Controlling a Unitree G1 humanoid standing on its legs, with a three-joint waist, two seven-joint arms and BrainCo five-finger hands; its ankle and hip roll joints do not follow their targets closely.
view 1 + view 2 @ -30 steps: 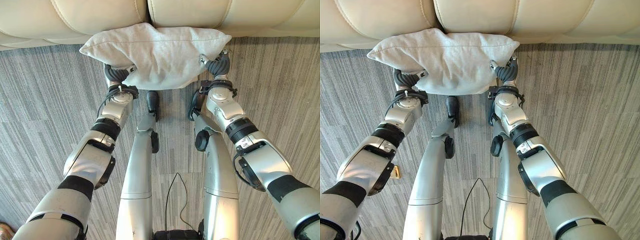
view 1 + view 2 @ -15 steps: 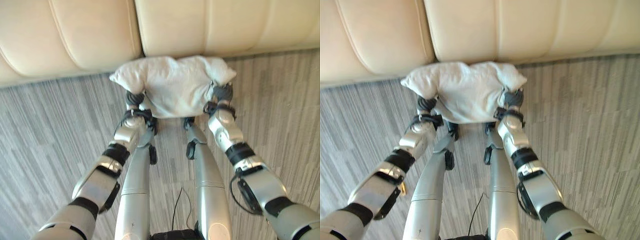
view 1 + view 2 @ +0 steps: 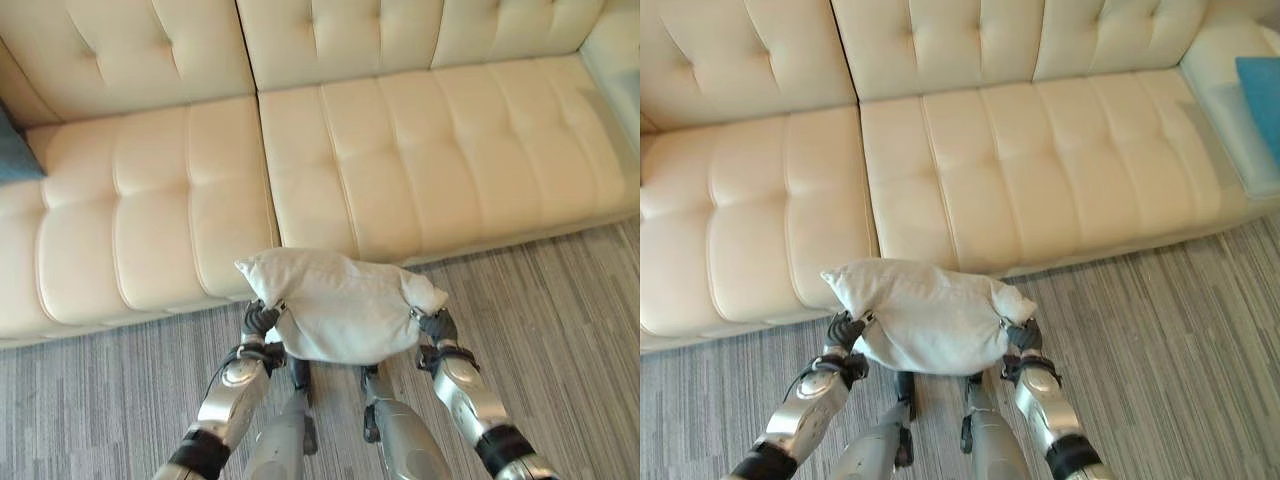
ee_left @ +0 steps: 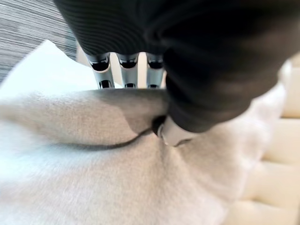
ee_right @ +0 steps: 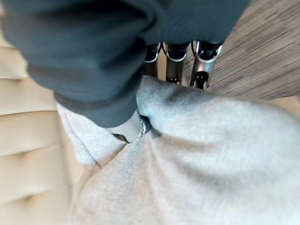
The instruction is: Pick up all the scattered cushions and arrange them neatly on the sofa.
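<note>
Left eye view: a pale grey cushion [image 3: 340,318] hangs above the floor [image 3: 560,300], just before the cream sofa [image 3: 400,170]. The left hand [image 3: 258,322] and right hand [image 3: 436,325] pinch its ends between fingers and thumb. The soft, sagging fabric could slip from either pinch.

A cream tufted leather sofa [image 3: 400,150] spans the room. Grey striped carpet [image 3: 1180,340] covers the floor before it. Soft, even light falls throughout.
</note>
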